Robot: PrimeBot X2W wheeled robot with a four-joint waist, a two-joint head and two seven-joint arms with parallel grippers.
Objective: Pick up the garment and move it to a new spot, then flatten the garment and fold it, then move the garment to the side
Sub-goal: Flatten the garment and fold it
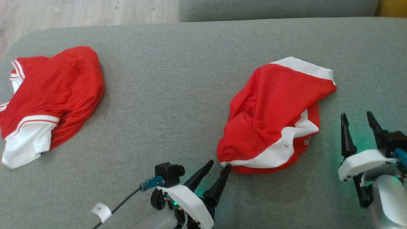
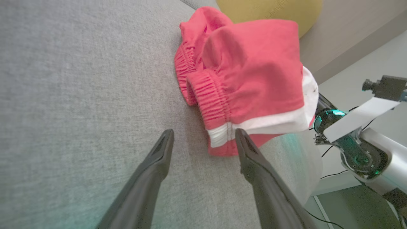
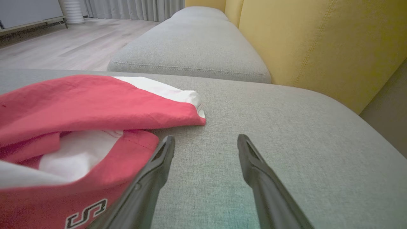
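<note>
Head view: the garment [image 1: 273, 117], red shorts with white trim, lies crumpled and half doubled over on the grey cushion [image 1: 165, 95]. It is right of centre and loose on the fabric, not in any container. Its long axis runs on a slant, from the gathered waistband at the near left to the white hem at the far right. The left gripper [image 1: 219, 163] sits at that near-left corner with its jaws wide and empty. In the left wrist view, one finger of the left gripper [image 2: 204, 132] is at the white edge of the waistband, and the bulk of the garment [image 2: 254, 70] lies ahead and to the right. The right gripper [image 1: 356, 114] is also spread wide and holds nothing. It stands just beside the right edge, apparently clear of the cloth. I judge the left arm nearer for a corner grasp, with each arm near one end for spreading. A second red garment [image 1: 54, 95] lies well apart at the far left.
</note>
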